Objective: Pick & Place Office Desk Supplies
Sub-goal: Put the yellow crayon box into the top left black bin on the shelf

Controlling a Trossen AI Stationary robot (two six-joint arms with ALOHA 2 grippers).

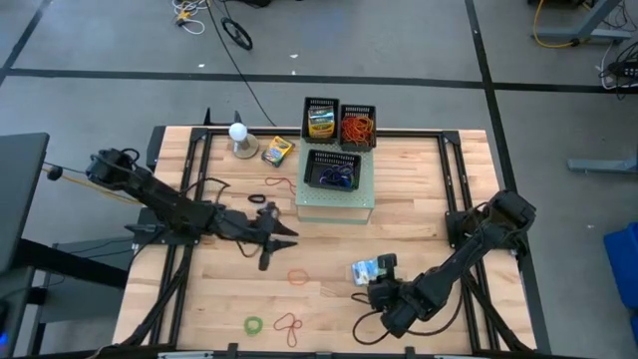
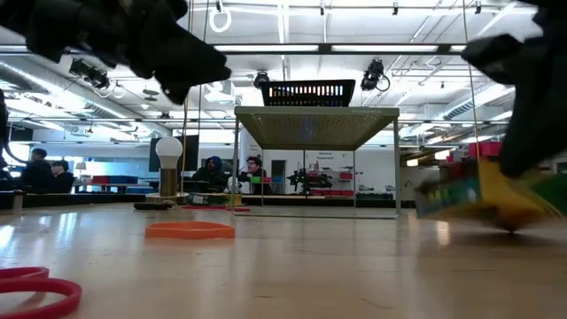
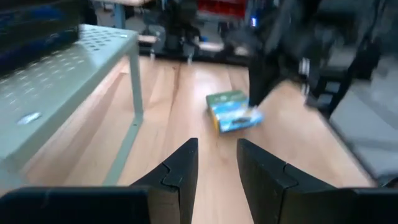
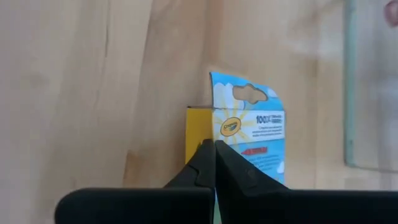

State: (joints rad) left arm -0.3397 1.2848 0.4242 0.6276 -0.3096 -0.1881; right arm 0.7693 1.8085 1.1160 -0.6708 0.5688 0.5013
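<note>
A small flat blue-white-green packet (image 1: 365, 270) is at the table's near right, and my right gripper (image 4: 214, 152) is shut on it. My left gripper (image 3: 216, 162) hovers open over the table's middle left (image 1: 287, 233), level, with nothing between its fingers. A yellow-green crayon box (image 1: 277, 151) lies flat by the white ball lamp (image 1: 239, 135). Loose rubber bands lie flat on the wood: red (image 1: 277, 183), black (image 1: 257, 199), orange (image 1: 298, 276), green (image 1: 254, 324) and red (image 1: 289, 327). My right gripper's fingers meet on the packet's printed face (image 4: 235, 142), where it borders the yellow side, away from the hang-tab end (image 4: 249, 93). They slant down from above. Their tips hide what lies between them. In the low view the packet (image 2: 469, 195) sits tilted, one end raised.
A pale green perforated stand (image 1: 336, 204) at the middle back carries a black basket (image 1: 334, 172). Two more black baskets (image 1: 321, 118) (image 1: 358, 125) stand behind it, one with crayon boxes, one with orange bands. An orange band lies on the wood between the two arms.
</note>
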